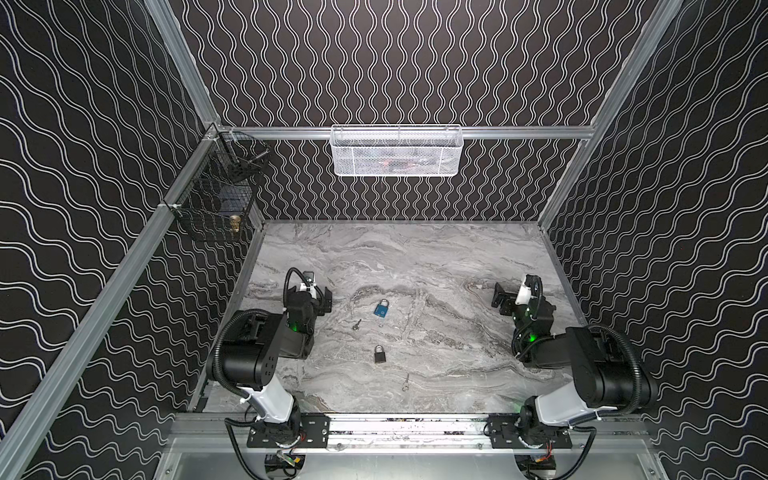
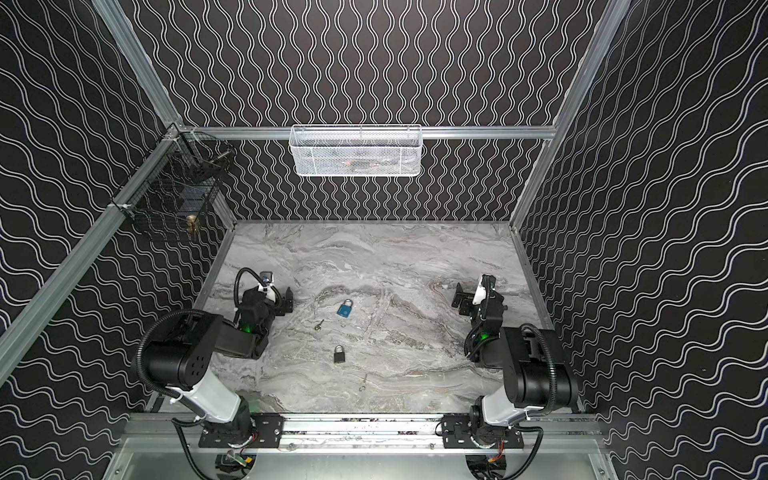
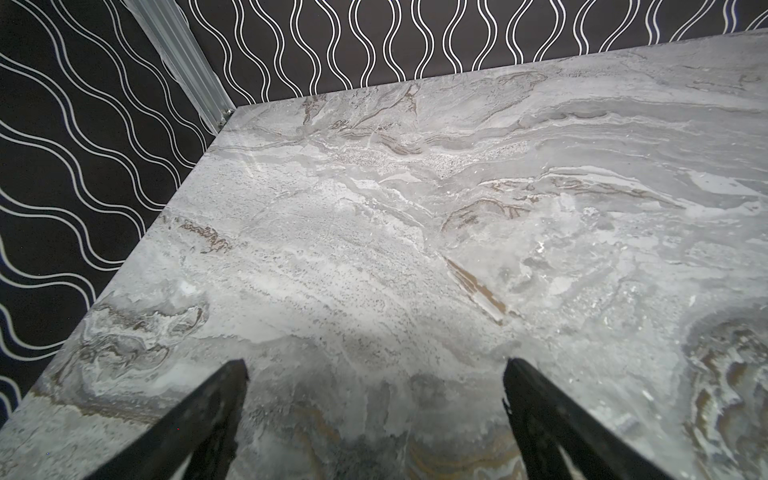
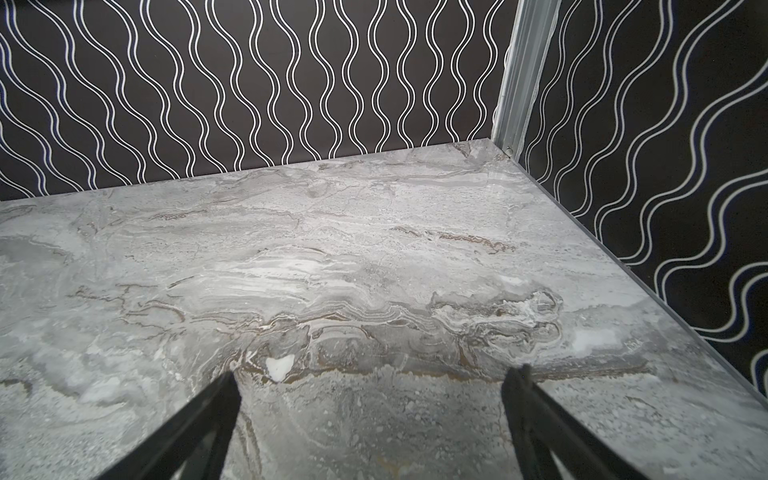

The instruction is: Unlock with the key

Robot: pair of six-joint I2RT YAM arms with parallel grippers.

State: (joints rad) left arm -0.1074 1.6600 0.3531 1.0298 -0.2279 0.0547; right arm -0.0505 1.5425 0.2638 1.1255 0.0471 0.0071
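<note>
Left pincer (image 1: 326,301) and right pincer (image 1: 500,299) both gape wide, empty, I see; between them on surface (image 1: 415,257) lie blue padlock (image 1: 381,309), black padlock (image 1: 380,354), key (image 1: 356,325), second key (image 1: 405,382).

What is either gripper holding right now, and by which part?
Nothing is held. The left gripper and right gripper are open and empty; the blue padlock, black padlock, far key and near key lie free on the table.

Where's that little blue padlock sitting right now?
In both top views the blue padlock lies near the middle of the marble table, with a small key just left of it and a black padlock nearer the camera.
</note>
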